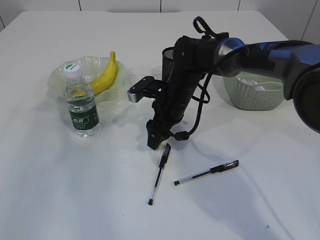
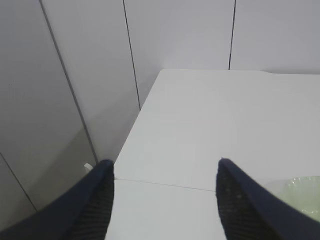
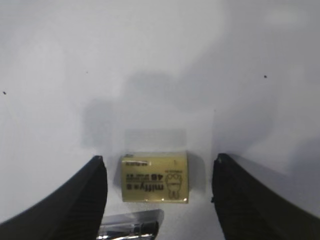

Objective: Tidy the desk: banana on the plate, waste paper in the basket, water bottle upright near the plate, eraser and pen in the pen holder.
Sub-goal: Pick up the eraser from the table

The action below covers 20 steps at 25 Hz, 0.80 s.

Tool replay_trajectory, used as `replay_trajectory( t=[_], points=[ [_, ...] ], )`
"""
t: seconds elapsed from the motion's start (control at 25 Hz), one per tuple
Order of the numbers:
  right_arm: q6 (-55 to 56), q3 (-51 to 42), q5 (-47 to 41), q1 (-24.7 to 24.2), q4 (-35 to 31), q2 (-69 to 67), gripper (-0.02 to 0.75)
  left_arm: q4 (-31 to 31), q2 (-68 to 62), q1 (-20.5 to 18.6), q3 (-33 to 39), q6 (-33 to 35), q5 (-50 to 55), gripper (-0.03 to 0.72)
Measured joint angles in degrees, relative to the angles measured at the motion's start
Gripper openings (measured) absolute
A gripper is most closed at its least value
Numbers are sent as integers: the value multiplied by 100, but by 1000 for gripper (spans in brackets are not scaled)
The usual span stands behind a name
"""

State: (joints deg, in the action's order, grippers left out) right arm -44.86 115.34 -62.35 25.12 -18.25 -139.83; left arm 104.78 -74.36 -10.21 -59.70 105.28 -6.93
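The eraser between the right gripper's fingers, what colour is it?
Pale yellow with dark print, the eraser shows best in the right wrist view.

Even, bright light falls on the desk (image 1: 75, 190) in the exterior view, and shadows are soft: a faint grey one spreads under the right arm (image 1: 260, 52) toward the desk's near right corner, and thin ones lie close beside the two pens (image 1: 159, 173). A small highlight gleams on the arm's glossy shell. The exterior picture is sharp throughout. In the left wrist view the wall panels look dimmer and greyer than the desk, and the fingers (image 2: 95, 205) at the bottom edge are soft. In the right wrist view the eraser (image 3: 155, 176) is slightly blurred, with layered grey shadows above it; the fingers (image 3: 75, 205) are dark and out of focus.
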Motion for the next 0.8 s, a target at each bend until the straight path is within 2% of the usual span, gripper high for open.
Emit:
replay_trajectory(
  t=[0.64, 0.8],
  points=[
    [0, 0, 0, 0, -13, 0, 496, 0, 0, 0, 0, 0, 0, 450],
    [0, 0, -30, 0, -13, 0, 459, 0, 0, 0, 0, 0, 0, 450]
  ],
)
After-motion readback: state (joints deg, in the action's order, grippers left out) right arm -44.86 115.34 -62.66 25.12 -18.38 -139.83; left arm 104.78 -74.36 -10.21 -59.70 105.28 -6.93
